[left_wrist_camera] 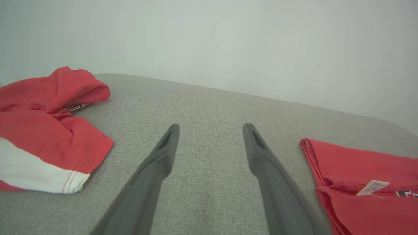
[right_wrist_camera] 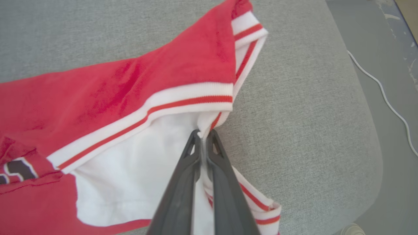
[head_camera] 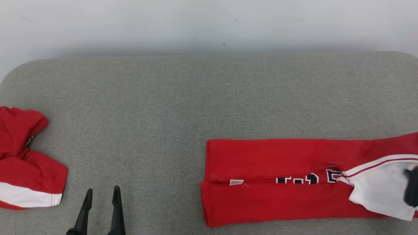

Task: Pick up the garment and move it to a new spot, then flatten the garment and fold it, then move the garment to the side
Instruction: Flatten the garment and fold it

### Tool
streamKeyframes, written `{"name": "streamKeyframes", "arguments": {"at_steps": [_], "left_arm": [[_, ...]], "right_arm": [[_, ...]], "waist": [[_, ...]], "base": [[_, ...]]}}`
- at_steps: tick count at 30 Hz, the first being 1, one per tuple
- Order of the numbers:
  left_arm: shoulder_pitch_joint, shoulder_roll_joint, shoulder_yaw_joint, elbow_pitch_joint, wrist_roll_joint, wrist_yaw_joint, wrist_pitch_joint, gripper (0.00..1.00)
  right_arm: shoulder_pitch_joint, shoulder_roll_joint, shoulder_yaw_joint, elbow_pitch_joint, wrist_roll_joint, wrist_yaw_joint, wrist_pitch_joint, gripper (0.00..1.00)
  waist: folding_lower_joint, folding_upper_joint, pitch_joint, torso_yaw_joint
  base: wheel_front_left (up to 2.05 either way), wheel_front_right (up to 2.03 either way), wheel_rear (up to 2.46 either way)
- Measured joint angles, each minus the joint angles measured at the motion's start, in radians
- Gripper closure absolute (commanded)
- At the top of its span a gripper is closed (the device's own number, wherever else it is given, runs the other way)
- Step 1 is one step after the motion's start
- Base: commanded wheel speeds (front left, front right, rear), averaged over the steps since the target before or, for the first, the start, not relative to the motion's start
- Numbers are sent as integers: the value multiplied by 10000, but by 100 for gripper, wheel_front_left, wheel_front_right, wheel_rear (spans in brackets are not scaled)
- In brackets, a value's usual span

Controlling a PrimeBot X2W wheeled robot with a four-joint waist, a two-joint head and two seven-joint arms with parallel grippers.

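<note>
The garment (head_camera: 277, 156) is a red shirt with white trim and dark lettering. It lies folded into a long strip on the right half of the grey cushion (head_camera: 163, 98). My right gripper (right_wrist_camera: 203, 132) is shut on the white fabric at the striped neck edge, at the strip's right end. In the head view that gripper (head_camera: 412, 189) is a dark shape at the right border, over the white part. My left gripper (head_camera: 103, 190) stands open near the front edge, left of the garment (left_wrist_camera: 365, 163), its fingers (left_wrist_camera: 163, 153) spread over bare cushion.
A second red and white garment (head_camera: 26, 163) lies crumpled at the cushion's left edge, close to my left gripper (left_wrist_camera: 211, 127). A pale wall runs behind. The cushion's rounded right end drops to a floor with a white cable (right_wrist_camera: 385, 98).
</note>
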Motion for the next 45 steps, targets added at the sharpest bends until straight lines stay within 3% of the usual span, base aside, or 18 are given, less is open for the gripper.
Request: {"name": "streamKeyframes", "arguments": {"at_steps": [8,13,24,45], "left_arm": [[126,-2,-128,144,-75,-6,0,0],[178,-2,-169,146,-77,-13,0,0],[175,-4,-439,188,-173,-77,0,0],[106,-2,-535,157,-267,-21,0,0]], "right_arm": [[261,219,2437,-1979,859,-2,1275,100],[-113,422,3766,-2339,1104,-2,1601,100],[-1499,1549,6217,-836,1843,0,1070,100],[-2748,2117,7787,1444,2527,-2,-428,100]], "waist": [[-2,0,-379,-37],[-2,-1,-508,74],[-2,-1,-564,687],[-2,0,-334,1228]], "base": [[0,0,0],[0,0,0],[0,0,0],[0,0,0]]}}
